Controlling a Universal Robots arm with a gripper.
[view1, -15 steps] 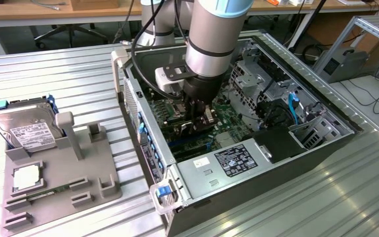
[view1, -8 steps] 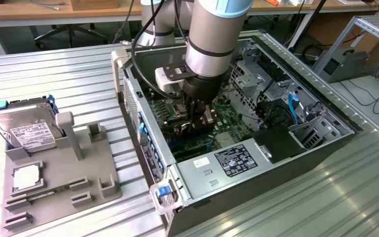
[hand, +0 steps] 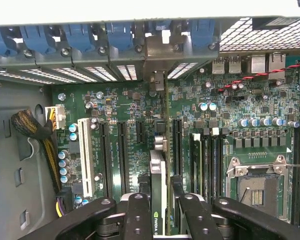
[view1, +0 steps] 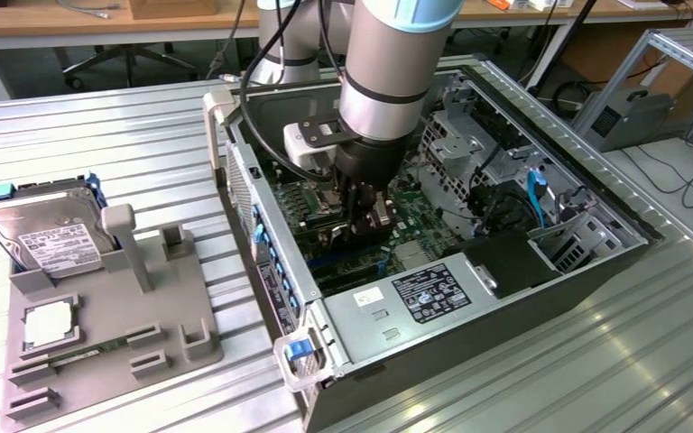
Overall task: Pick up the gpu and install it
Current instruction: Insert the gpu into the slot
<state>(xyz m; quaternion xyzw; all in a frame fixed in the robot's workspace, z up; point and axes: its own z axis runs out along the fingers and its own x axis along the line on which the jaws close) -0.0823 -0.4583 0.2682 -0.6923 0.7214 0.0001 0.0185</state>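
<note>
The hand (hand: 160,199) is set astride the gpu (hand: 158,167), which stands edge-on over the green motherboard (hand: 125,107) inside the open computer case (view1: 467,361). Whether the card is clamped cannot be told. Its far end is pointed toward the blue latches (hand: 85,37). On the worktop (view1: 106,135), at the exterior view's left, a hard drive (view1: 46,230) is propped in a grey tray (view1: 112,311).

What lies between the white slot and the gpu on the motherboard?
Two long black expansion slots lie there, side by side on the green motherboard, between the white slot and the gpu. The wrist view shows this.
</note>
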